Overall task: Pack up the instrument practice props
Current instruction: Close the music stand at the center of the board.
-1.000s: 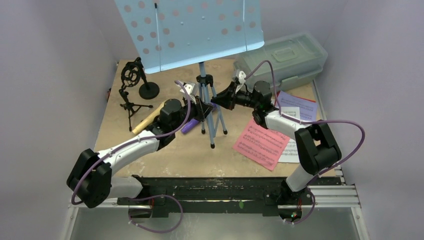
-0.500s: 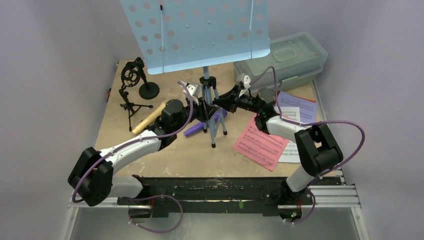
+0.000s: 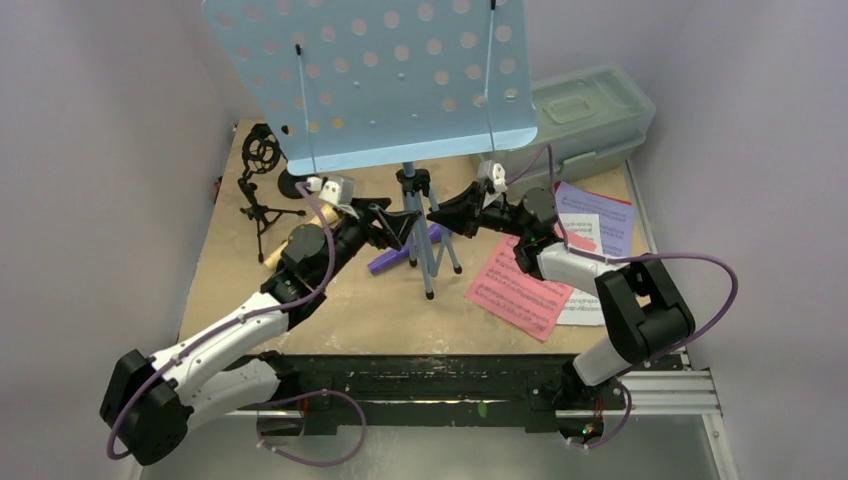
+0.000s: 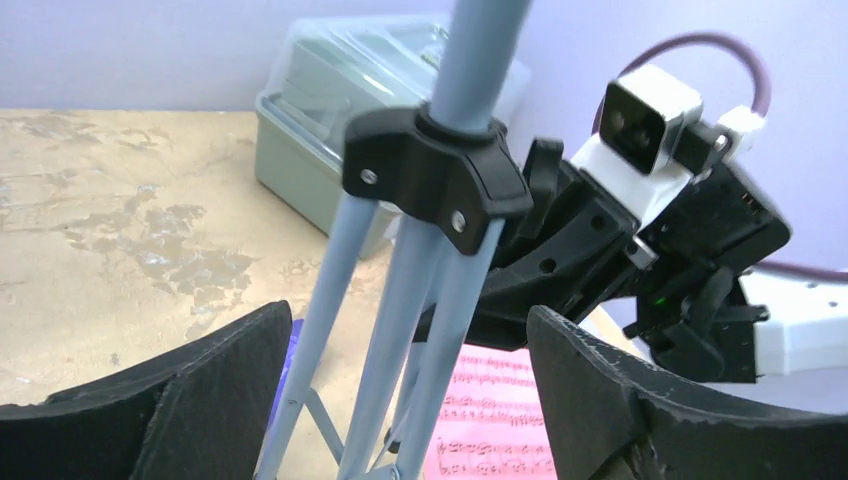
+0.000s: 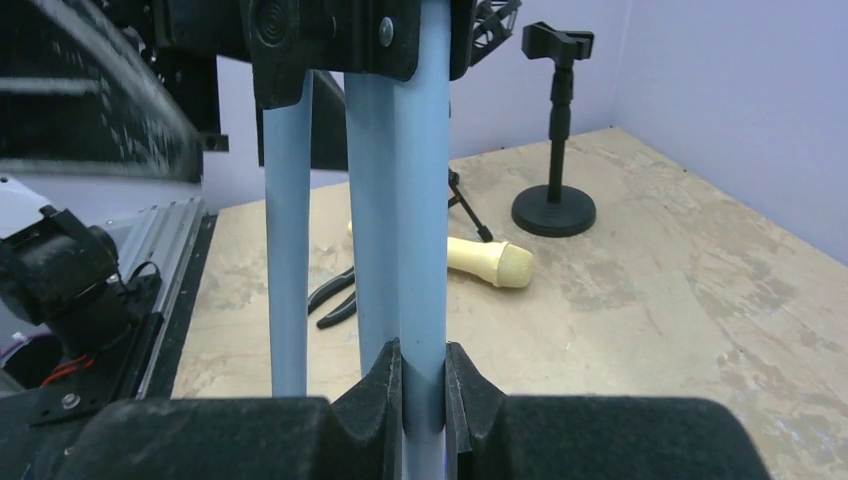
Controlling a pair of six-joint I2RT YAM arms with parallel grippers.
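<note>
Gaping wide, left end effector [image 3: 398, 224] has released music rack [image 3: 400, 80]; right end effector [image 3: 436, 213] still clamps it.

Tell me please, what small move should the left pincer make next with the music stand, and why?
Probably close the left pincer on the legs of the pale-blue music stand, just below the black hub. It stands open with the legs between its fingers, while the right pincer is shut on one leg, so the stand looks steadied for folding.
</note>
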